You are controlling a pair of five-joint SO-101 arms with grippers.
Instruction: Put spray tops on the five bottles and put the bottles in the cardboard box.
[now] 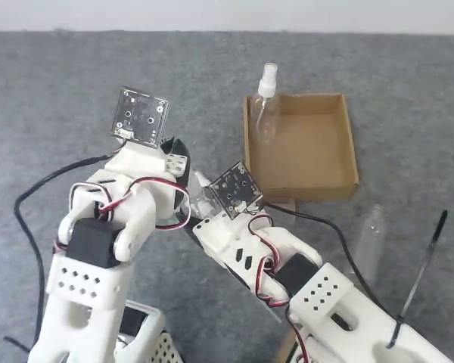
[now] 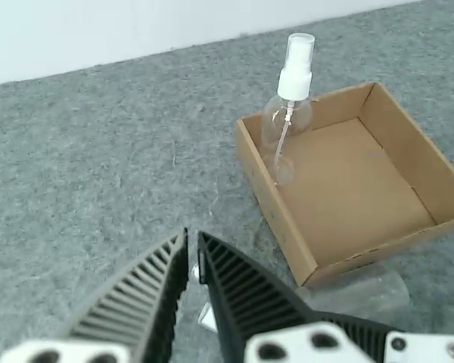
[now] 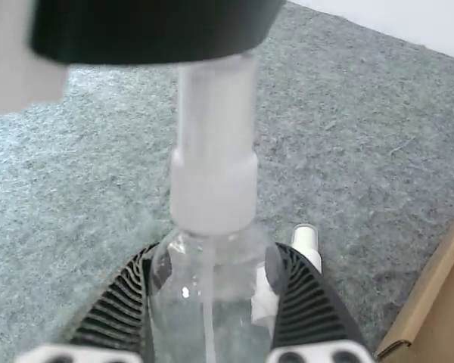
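Bottle (image 3: 188, 302) clamped in right gripper (image 3: 212, 255) — its top (image 3: 213, 189) pressed down by the left gripper (image 2: 193, 237), fully closed. Second bottle (image 2: 286, 121) stands in the box (image 2: 348, 189) corner.

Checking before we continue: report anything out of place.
One uncapped bottle seems to lie on its side on the carpet near the box. The capped bottle in the box stands upright.
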